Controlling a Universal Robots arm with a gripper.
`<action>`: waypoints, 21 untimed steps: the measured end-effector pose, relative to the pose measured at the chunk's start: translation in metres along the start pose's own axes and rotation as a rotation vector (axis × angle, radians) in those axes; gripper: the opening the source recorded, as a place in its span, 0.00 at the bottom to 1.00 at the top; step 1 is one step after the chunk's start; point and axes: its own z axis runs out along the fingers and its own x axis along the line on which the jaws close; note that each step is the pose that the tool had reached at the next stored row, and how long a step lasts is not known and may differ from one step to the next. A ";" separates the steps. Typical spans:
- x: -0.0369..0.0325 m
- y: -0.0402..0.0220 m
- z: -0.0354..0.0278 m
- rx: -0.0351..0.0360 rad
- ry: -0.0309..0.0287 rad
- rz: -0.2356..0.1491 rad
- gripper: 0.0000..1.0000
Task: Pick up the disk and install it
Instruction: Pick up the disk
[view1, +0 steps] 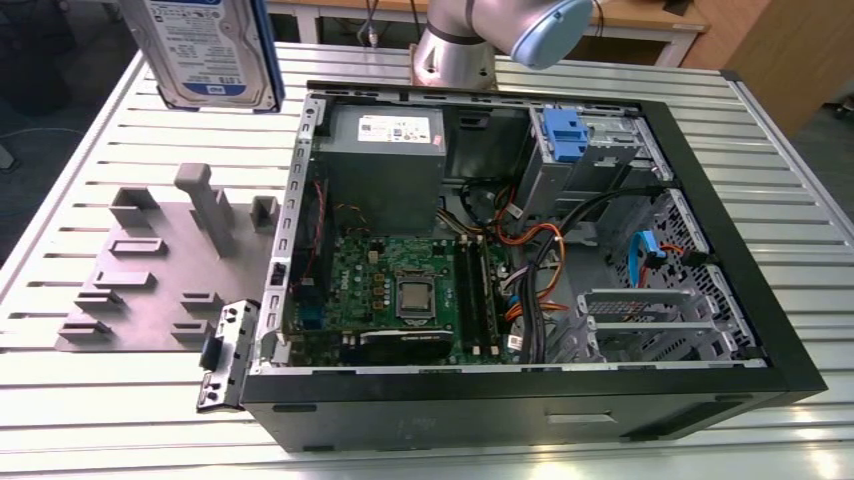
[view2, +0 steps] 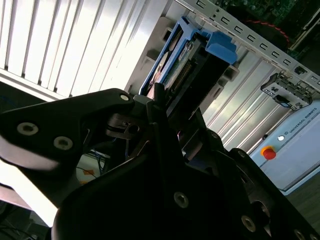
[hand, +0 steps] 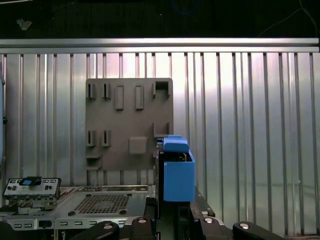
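The disk, a silver drive with a white-and-blue label and a blue frame, hangs in the air above the table's far corner on the exterior view's left, outside the computer case. In the second wrist view the disk sticks out edge-on from my black gripper, which is shut on it. In the first wrist view the disk's blue frame rises from my gripper, above the grey fixture plate.
The open computer case lies on the slatted metal table, with a grey power supply box and a blue-latched drive bay at its far side. A grey slotted fixture plate lies beside the case. The arm's base stands behind it.
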 end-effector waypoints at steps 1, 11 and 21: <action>0.0000 -0.0004 0.0000 0.0001 0.0000 0.000 0.35; -0.0001 -0.0047 -0.0001 0.0000 0.0000 0.000 0.35; -0.0005 -0.0149 -0.0003 0.0000 0.0000 0.000 0.35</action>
